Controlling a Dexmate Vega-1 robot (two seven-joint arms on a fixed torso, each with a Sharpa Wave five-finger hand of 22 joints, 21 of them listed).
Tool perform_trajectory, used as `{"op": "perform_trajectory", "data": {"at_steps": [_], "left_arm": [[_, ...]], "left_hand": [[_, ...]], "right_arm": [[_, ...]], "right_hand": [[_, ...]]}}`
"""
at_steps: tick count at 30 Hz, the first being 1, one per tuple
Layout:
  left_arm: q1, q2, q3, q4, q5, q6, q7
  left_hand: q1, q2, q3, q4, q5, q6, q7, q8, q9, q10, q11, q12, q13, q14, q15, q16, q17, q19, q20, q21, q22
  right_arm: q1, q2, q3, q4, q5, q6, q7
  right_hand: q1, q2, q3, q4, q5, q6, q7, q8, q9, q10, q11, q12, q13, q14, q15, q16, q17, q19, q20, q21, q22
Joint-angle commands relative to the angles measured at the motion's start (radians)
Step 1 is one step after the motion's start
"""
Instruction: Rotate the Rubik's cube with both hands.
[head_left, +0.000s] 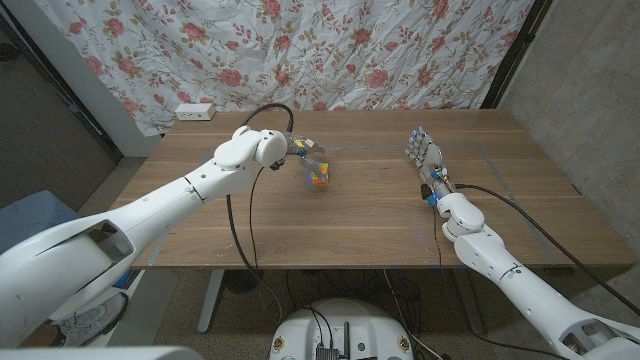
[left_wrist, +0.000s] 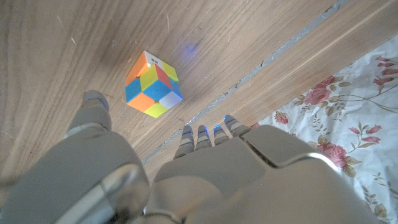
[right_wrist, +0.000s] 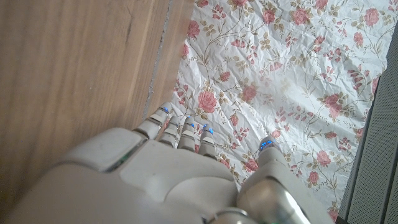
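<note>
While the small multicoloured plastic Rubik's cube (head_left: 319, 178) sits on the wooden counter (head_left: 370, 215), the left hand (head_left: 297, 152) hovers just beside it, fingers apart and empty. The right hand (head_left: 424, 155) waits well apart, also released. This looks like the release; the left hand has just let go of the cube.

Head overhead; wrists close behind hands
</note>
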Motion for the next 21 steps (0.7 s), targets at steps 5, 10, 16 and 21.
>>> {"op": "perform_trajectory", "data": {"at_steps": [5, 10, 16, 21], "left_arm": [[0.13, 0.013, -0.154, 0.025, -0.303, -0.001, 0.259], [0.157, 0.012, -0.172, 0.024, -0.371, 0.011, 0.324], [0.191, 0.008, -0.197, 0.033, -0.458, -0.001, 0.41], [0.221, 0.006, -0.222, 0.043, -0.527, -0.023, 0.48]], "left_hand": [[-0.036, 0.025, 0.004, 0.012, -0.002, -0.006, -0.012, 0.013, 0.003, -0.017, -0.008, 0.011, 0.001, -0.023, -0.007, 0.008, 0.002, -0.014, -0.001, 0.007, 0.003], [-0.042, 0.029, 0.004, 0.013, -0.003, 0.0, -0.009, 0.016, 0.003, -0.012, -0.008, 0.014, 0.0, -0.019, -0.008, 0.009, 0.002, -0.014, 0.001, 0.008, 0.003], [-0.051, 0.038, 0.005, 0.015, -0.004, 0.011, -0.003, 0.019, 0.002, -0.004, -0.012, 0.018, 0.0, -0.01, -0.006, 0.012, 0.002, -0.014, -0.001, 0.009, 0.003], [-0.062, 0.05, 0.008, 0.017, -0.004, 0.022, -0.009, 0.022, 0.002, 0.007, -0.024, 0.022, -0.001, 0.0, -0.015, 0.014, 0.002, -0.008, -0.008, 0.013, 0.003]], "right_arm": [[0.015, 0.008, -0.007, 0.025, -0.021, 0.012, -0.008], [0.029, -0.001, -0.014, 0.048, -0.032, 0.026, 0.019], [0.039, -0.003, -0.013, 0.072, -0.028, 0.05, 0.048], [0.043, 0.003, -0.011, 0.084, -0.025, 0.064, 0.056]], "right_hand": [[-0.019, -0.013, -0.009, 0.006, 0.002, -0.004, 0.001, -0.001, 0.001, 0.011, 0.007, 0.002, 0.002, -0.003, 0.0, -0.001, 0.004, -0.003, 0.008, -0.001, 0.002], [-0.027, -0.015, -0.013, 0.01, 0.003, -0.003, 0.001, 0.0, 0.001, 0.01, 0.007, 0.002, 0.002, -0.007, -0.001, -0.003, 0.005, -0.006, 0.004, -0.001, 0.002], [-0.041, -0.018, -0.019, 0.016, 0.005, -0.004, 0.0, 0.0, 0.001, 0.004, 0.005, -0.001, 0.002, -0.01, -0.005, -0.004, 0.006, -0.008, 0.002, -0.001, 0.002], [-0.05, -0.019, -0.023, 0.02, 0.007, -0.011, 0.006, -0.003, 0.001, 0.005, 0.004, 0.0, 0.002, -0.008, -0.008, -0.003, 0.007, -0.008, 0.002, -0.001, 0.002]]}}
